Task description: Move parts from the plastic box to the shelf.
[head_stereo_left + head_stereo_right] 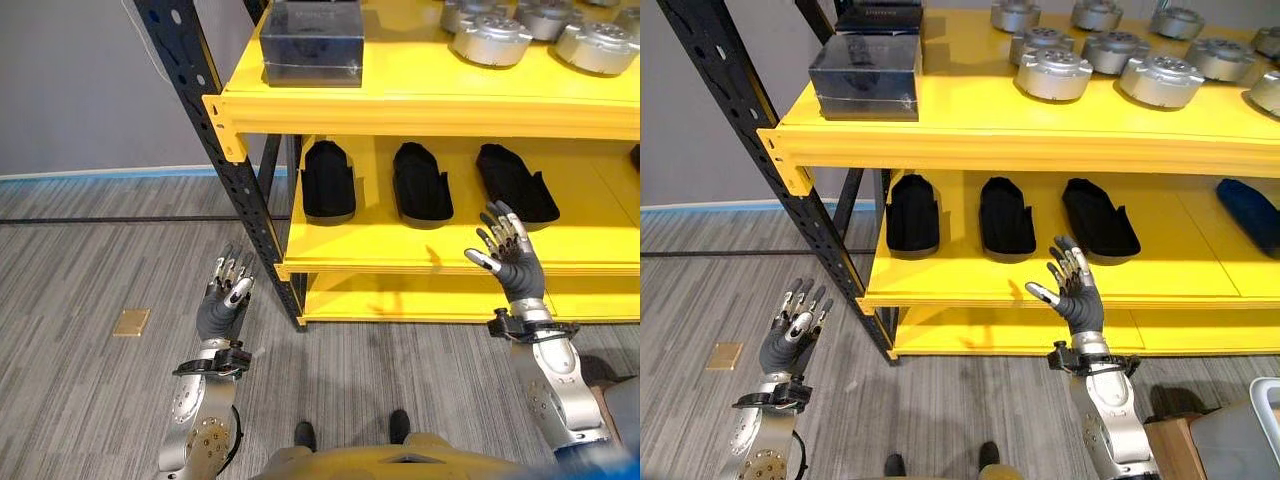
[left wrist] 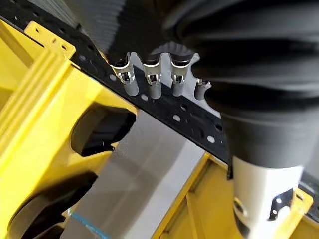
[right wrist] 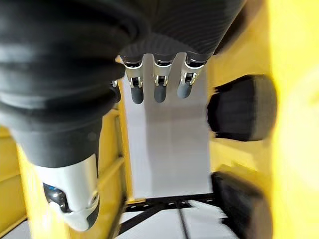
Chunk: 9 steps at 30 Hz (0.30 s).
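Observation:
The yellow shelf stands in front of me. Three black moulded parts lie in a row on its middle level, and a dark blue part lies further right. My right hand is raised before the middle level's front edge, below the rightmost black part, open and holding nothing. My left hand hovers over the floor left of the black upright, also open and holding nothing. The wrist views show straight fingers and fingers with nothing in them. A pale plastic box shows at the lower right.
Several silver round parts and a dark box sit on the top level. A small tan tile lies on the grey plank floor at the left. A grey wall stands behind.

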Tool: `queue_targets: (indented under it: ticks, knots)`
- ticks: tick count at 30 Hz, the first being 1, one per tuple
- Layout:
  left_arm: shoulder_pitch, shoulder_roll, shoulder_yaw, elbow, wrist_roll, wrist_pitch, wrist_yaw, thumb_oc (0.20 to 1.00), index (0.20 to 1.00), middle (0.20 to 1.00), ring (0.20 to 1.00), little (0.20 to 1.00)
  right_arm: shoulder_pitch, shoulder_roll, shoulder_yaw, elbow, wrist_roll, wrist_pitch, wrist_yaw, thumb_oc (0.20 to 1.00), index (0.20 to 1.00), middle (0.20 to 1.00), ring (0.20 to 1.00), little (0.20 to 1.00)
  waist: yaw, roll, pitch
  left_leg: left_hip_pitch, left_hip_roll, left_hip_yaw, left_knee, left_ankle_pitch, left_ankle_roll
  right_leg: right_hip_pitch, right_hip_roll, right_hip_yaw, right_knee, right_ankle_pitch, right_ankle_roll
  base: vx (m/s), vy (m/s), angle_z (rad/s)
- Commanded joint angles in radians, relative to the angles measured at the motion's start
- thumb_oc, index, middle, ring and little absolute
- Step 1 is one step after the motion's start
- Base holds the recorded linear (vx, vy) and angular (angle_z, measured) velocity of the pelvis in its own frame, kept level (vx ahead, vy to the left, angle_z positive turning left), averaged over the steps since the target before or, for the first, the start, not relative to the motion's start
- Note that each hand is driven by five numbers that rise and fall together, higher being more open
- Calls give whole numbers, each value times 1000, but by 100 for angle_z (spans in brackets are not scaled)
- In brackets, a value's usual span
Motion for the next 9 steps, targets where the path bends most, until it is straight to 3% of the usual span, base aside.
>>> queue_targets:
  ticks: [1,9]
  knots:
    - [12,13,43,10,41,-16,-34,1000,1000,1000,1000,1000,-22,-6,-28,3,-18,-24,18,1000,1000,1000,1000,1000,-2,-22,-44,3,81,-18,20,1,-27,-48,-68,23,64,3,86,-6,-21,-7]
    - [26,12,37,23,42,-1,-47,1000,1000,1000,1000,1000,-19,13,6,27,22,-18,30,1000,1000,1000,1000,1000,-12,-10,-63,13,85,-20,19,4,-29,-34,-63,31,62,-1,80,0,-8,-1]
